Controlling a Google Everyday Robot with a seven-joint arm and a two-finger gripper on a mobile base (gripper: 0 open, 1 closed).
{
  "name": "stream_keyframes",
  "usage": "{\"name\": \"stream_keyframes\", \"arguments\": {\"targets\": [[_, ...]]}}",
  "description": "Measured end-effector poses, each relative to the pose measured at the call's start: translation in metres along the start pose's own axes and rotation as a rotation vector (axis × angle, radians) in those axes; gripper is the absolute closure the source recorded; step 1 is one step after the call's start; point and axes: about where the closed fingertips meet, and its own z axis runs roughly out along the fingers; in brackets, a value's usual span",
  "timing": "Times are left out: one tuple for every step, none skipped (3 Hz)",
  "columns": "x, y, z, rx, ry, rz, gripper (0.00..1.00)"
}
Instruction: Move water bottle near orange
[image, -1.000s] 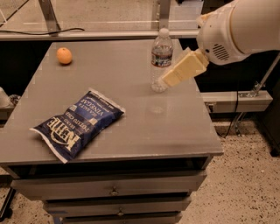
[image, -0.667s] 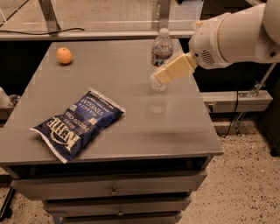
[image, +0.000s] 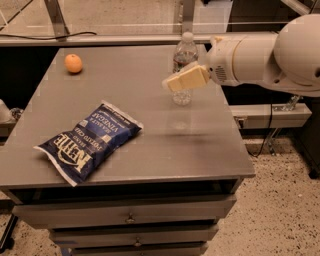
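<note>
A grey table (image: 195, 145) with drawers (image: 165, 212) beneath it fills our view, standing on a speckled floor (image: 282, 210). Near the table's far left corner sits the orange (image: 73, 63). The water bottle (image: 185, 51) stands upright at the far right, well apart from the orange. The gripper (image: 181, 80) reaches in from the right across the bottle's middle; it is open and does not clasp the bottle. A blue chip bag (image: 90, 141) lies near left.
</note>
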Motion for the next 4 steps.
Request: {"name": "stream_keyframes", "arguments": {"targets": [[0.003, -0.005, 0.023, -0.004, -0.064, 0.053, 0.0], [0.005, -0.01, 0.046, -0.002, -0.116, 0.061, 0.18], [0.006, -0.022, 0.053, 0.017, -0.139, 0.031, 0.41], [-0.001, -0.028, 0.055, 0.031, -0.149, -0.009, 0.64]]}}
